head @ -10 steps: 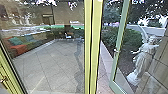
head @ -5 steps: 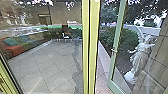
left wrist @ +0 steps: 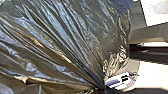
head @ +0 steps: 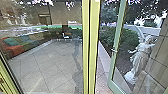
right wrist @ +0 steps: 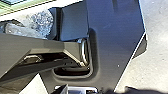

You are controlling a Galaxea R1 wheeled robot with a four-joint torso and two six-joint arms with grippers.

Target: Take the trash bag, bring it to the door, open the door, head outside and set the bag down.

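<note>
The dark, shiny trash bag (left wrist: 75, 32) looms large in the left wrist view. Its folds draw together into a tight neck, where my left gripper (left wrist: 102, 88) is shut on it. In the head view, a green-framed glass door (head: 117, 40) stands at an angle right of the centre posts, with a small handle on its frame. Paving and a hedge show between the posts and that door. Whether my right gripper is open or shut cannot be made out.
Yellow-green posts (head: 90, 50) rise at the centre. Left of them is a large glass pane with paved floor (head: 52, 65) and colourful seating (head: 15, 46). A white statue (head: 141, 58) stands at right, near a stone wall (head: 160, 52) and a hedge (head: 125, 37).
The head camera has turned or shifted slightly, then held nearly still over the last half second. The door keeps about the same angle.
</note>
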